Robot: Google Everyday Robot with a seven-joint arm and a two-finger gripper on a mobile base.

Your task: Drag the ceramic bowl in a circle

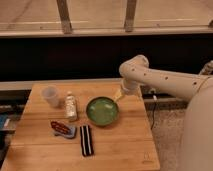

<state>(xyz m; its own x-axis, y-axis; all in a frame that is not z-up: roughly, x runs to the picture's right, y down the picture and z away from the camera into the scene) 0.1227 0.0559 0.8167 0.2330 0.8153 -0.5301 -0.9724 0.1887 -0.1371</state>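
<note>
It looked like an office or lab test space: a plain wooden table (125, 147) stood below a long window (95, 12) with metal mullions (64, 15), speckled carpet (167, 127) beside it. The robot's gripper (118, 95) was at the ceramic bowl (102, 111)'s far right rim.

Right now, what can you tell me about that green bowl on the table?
The ceramic bowl is round, shallow and glossy green, with a darker rim and a paler inside that looks empty. It sits upright on the wooden table, right of middle, apart from the small bottle beside it. The arm's tool is at its upper-right rim; whether it touches the rim I cannot tell.
</note>
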